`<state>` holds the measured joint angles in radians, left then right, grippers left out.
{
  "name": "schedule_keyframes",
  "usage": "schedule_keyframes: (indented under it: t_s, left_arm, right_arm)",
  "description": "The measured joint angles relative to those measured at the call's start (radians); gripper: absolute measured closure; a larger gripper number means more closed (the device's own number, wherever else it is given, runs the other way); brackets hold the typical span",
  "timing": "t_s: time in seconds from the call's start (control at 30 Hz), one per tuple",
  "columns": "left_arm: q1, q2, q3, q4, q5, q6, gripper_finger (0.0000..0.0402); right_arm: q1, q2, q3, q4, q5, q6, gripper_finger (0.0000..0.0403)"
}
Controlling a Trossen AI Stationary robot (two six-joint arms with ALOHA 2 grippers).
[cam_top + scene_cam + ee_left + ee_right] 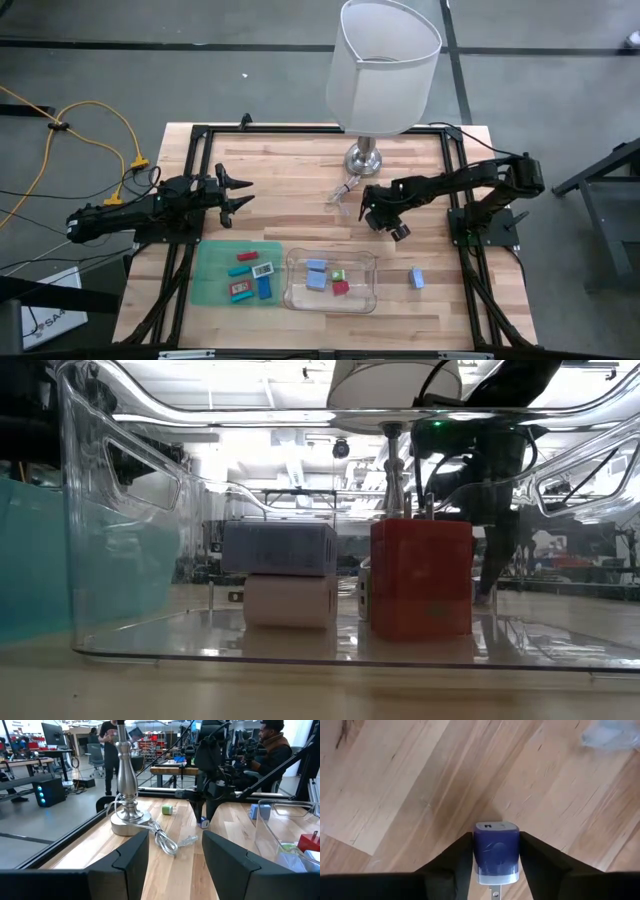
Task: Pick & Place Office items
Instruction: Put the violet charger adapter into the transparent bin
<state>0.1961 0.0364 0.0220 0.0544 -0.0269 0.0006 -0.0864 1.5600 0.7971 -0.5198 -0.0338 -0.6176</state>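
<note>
— So, what does the right gripper (496,842) hold?
— Its two fingers press on a blue block (496,855), one on each side. It is low by the table (300,200), near the lamp (385,65). Whether the block touches the wood is hard to tell.
— And the left gripper (238,191)?
— It hangs on its own side, fingers apart, with nothing in them.
— Where are the other pieces?
— Some lie on the green mat (205,280). Some sit in the clear tray (292,262), like the red block (421,578). One blue piece (416,278) lies alone beside the tray.
</note>
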Motion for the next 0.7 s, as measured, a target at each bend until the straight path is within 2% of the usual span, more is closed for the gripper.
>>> schedule_keyframes:
  t_s: [0.2, 0.7]
  left_arm:
    - [0.0, 0.0, 0.0, 0.0, 0.0, 0.0, 0.0224]
    - [0.0, 0.0, 0.0, 0.0, 0.0, 0.0, 0.0224]
  right_arm:
    - [0.0, 0.0, 0.0, 0.001, 0.0, -0.012, 0.0275]
    - [0.0, 0.0, 0.0, 0.0, 0.0, -0.006, 0.0278]
